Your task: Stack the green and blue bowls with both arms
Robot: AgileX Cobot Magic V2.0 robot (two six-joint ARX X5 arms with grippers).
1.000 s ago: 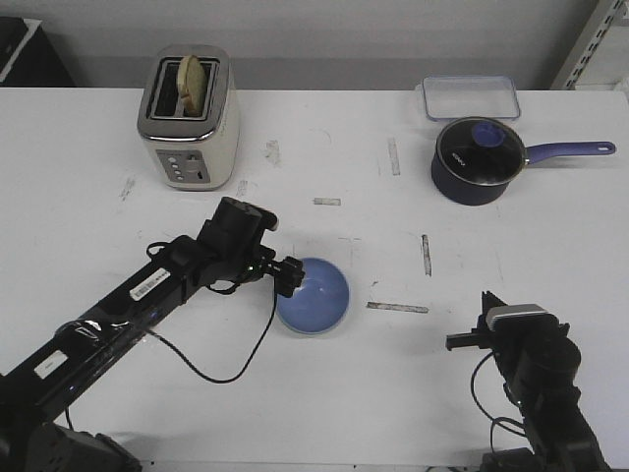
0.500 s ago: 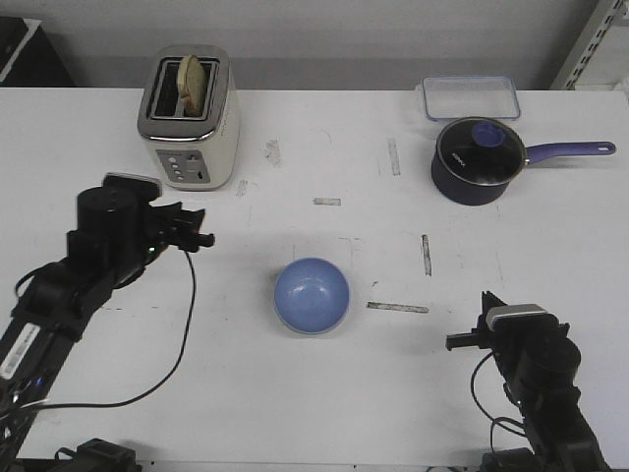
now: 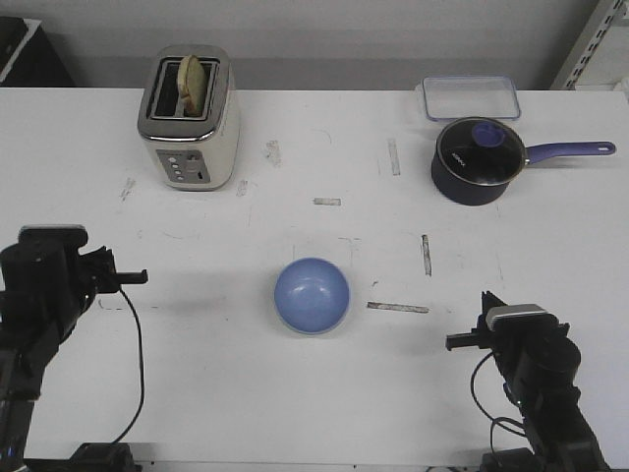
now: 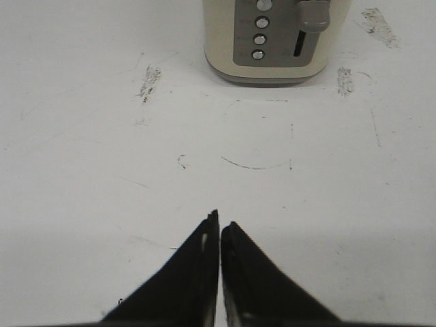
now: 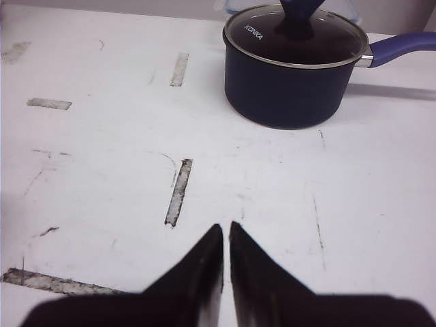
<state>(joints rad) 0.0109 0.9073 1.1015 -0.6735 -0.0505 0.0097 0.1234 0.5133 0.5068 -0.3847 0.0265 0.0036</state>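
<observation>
Only the smooth round periwinkle-blue bowl (image 3: pixel 312 295) shows mid-table – no green one visible – with both black pincer hands, left (image 4: pixel 219 228) and right (image 5: pixel 225 231), pinched narrow, empty, so widen before reaching.

I see a toaster (image 3: pixel 188 118) holding bread (image 3: pixel 193 83), a lidded saucepan (image 3: pixel 478 160), and beyond it a clear container (image 3: pixel 470 96).

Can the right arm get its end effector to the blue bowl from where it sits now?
Probably yes. Bare table lies between the right end effector and the blue bowl; the saucepan stands far behind, out of that path. The end effector is shut and would need opening first.
</observation>
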